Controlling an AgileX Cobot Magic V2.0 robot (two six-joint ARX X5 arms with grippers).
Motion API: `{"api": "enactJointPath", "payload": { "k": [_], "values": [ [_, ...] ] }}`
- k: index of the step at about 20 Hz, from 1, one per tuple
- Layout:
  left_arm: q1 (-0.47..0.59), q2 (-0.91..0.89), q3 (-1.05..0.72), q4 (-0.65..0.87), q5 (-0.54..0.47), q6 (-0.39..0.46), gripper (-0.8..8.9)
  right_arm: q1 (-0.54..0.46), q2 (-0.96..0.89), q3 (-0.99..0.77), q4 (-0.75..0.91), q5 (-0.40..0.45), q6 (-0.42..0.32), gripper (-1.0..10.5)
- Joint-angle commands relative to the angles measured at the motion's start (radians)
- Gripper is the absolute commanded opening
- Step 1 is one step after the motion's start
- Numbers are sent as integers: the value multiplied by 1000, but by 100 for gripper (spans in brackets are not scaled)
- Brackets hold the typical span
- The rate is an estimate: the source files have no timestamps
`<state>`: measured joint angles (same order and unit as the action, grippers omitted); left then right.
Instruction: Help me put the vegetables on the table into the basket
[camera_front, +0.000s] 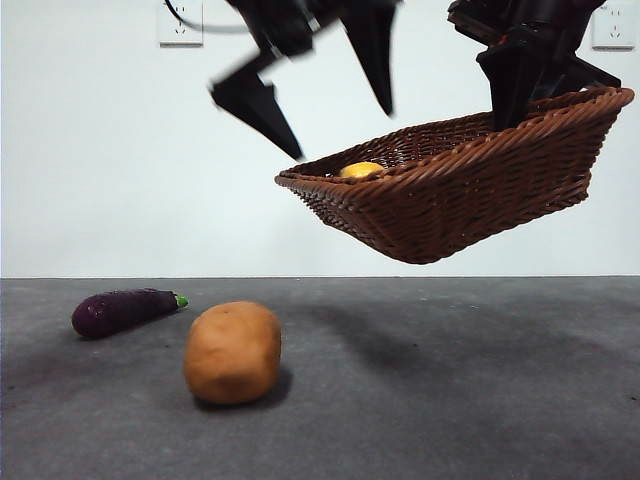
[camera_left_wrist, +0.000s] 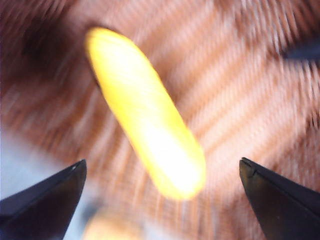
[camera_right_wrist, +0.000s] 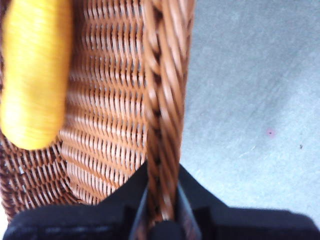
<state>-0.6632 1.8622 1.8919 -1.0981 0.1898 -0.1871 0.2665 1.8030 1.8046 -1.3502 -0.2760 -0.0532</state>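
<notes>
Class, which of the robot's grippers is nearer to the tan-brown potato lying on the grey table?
Left. The left gripper hangs open over the lifted brown wicker basket's low end, above the tan-brown potato. The right gripper clamps the basket's raised far rim, farther away.

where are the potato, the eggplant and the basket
potato (camera_front: 233, 352), front view, middle of its tan skin
eggplant (camera_front: 120, 311), front view, middle of its purple body
basket (camera_front: 470, 195), front view, outer woven side wall

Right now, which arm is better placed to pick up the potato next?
Left. The left gripper hangs open and empty above the basket, while the right gripper is shut on the basket rim, holding it up. The potato lies on the table.
</notes>
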Motion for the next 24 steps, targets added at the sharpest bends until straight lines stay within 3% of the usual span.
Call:
{"api": "enactJointPath", "payload": {
  "k": [1, 3, 5, 8, 9, 12, 15, 16, 19, 22, 24],
  "values": [
    [-42, -69, -4, -123, -136, 42, 687, -13, -2, -3, 3, -8, -11, -8],
    [-104, -123, -8, -224, -251, 36, 687, -20, -1, -3, 3, -4, -11, -8],
    [-180, -189, -11, -224, -256, -11, 687, -32, -1, -3, -9, -3, -20, -8],
    [-313, -234, -30, -224, -398, -79, 687, -62, -1, -3, -17, 7, -29, -8],
    [-342, -241, -58, -224, -404, -93, 687, -77, -1, -3, -19, 7, -31, -8],
    [-365, -256, -211, -224, -402, -179, 687, -135, -1, -3, -19, 5, -30, -8],
    [-340, -256, -398, -209, -497, -296, 687, -183, -1, -3, -16, 3, -30, -8],
    [-328, -256, -452, -167, -489, -311, 687, -192, -1, -3, -10, 3, -30, -8],
    [-270, -256, -583, 37, -337, -306, 687, -203, -1, -3, -8, -5, -30, -8],
    [-221, -256, -669, 185, -320, -315, 687, -203, -1, -3, -7, -13, -30, -8],
    [-175, -256, -681, 195, -317, -327, 687, -202, -1, -3, -6, -25, -30, -8]
  ]
}}
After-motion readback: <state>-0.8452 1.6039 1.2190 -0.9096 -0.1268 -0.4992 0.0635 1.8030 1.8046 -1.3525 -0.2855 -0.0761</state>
